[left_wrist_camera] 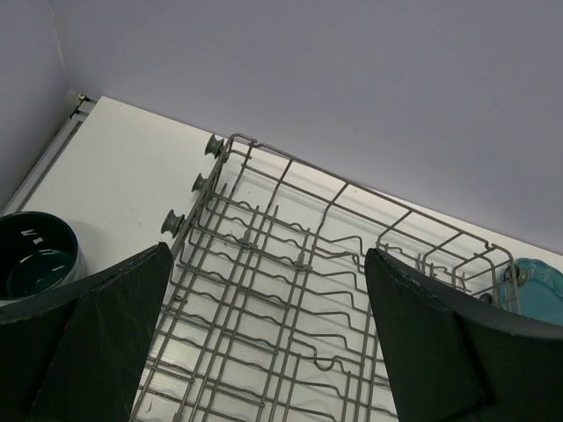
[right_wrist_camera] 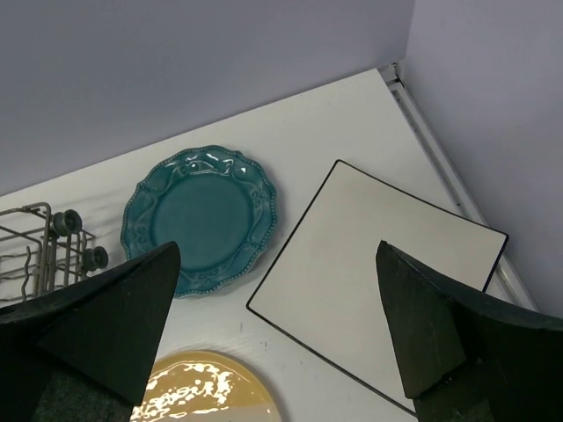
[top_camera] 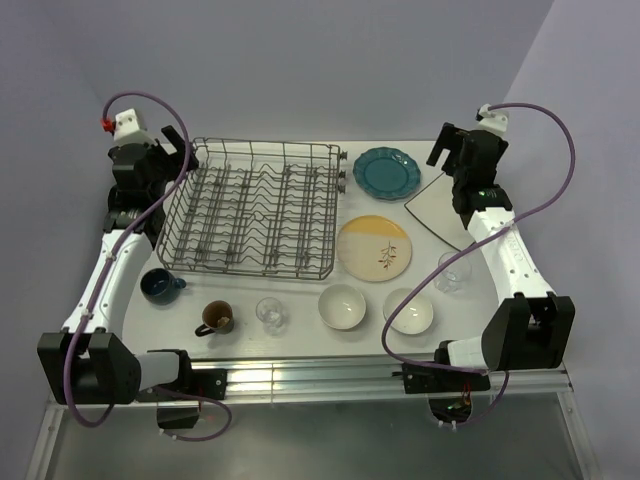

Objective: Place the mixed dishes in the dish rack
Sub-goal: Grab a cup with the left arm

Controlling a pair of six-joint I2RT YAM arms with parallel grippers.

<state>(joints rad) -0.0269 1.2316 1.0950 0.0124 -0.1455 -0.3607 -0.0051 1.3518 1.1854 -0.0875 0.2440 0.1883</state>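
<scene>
The empty grey wire dish rack (top_camera: 255, 210) stands at the back left; it also shows in the left wrist view (left_wrist_camera: 290, 290). My left gripper (top_camera: 176, 152) (left_wrist_camera: 266, 264) is open and empty, above the rack's left end. My right gripper (top_camera: 446, 152) (right_wrist_camera: 277, 264) is open and empty, above the white square plate (top_camera: 432, 208) (right_wrist_camera: 378, 264). The teal scalloped plate (top_camera: 386, 172) (right_wrist_camera: 198, 220) and the yellow plate with a leaf sprig (top_camera: 374, 247) (right_wrist_camera: 207, 391) lie right of the rack. Two white bowls (top_camera: 342, 306) (top_camera: 409, 310), two clear glasses (top_camera: 271, 315) (top_camera: 453, 271), a blue mug (top_camera: 160, 286) (left_wrist_camera: 35, 255) and a brown mug (top_camera: 216, 317) stand along the front.
The white table (top_camera: 300, 150) ends at walls behind and on both sides. A metal rail (top_camera: 300, 378) runs along its near edge between the arm bases. Purple cables loop from both arms over the table's sides.
</scene>
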